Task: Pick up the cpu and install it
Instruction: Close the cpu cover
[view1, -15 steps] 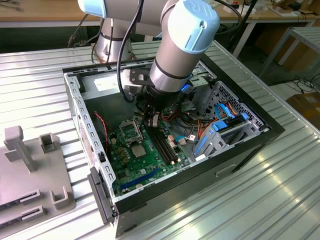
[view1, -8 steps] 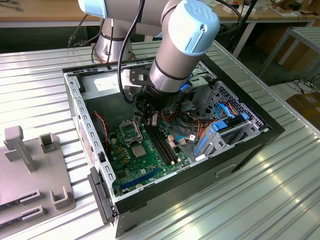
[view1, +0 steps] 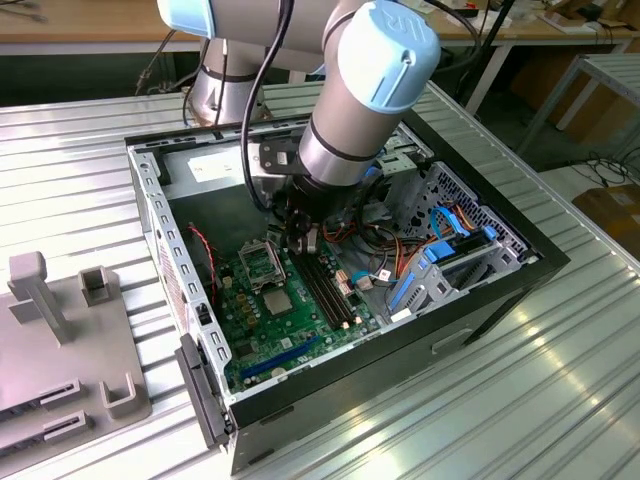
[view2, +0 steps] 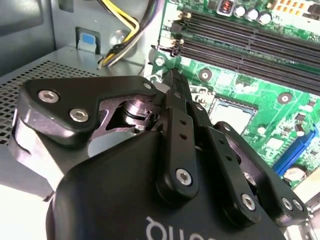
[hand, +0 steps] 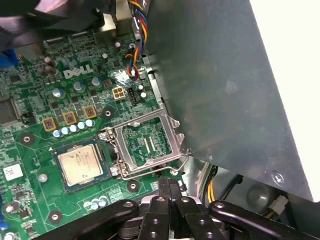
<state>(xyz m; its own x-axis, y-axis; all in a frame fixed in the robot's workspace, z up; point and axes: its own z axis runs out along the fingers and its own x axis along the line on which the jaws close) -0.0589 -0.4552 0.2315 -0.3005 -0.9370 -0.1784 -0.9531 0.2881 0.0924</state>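
A table (view1: 560, 380) of ribbed silver metal carries the things. On it stands an open black computer case (view1: 420, 350). Near it, toward the exterior view's left, lies a grey fixture (view1: 60, 360) with upright posts.

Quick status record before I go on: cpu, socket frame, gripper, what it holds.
cpu: lies flat in the socket, silver face up; also in the exterior view
frame: load frame swung open beside the cpu
gripper: above the board at the frame's edge, fingers together
held: nothing seen between the fingers
case: open, on the ribbed table
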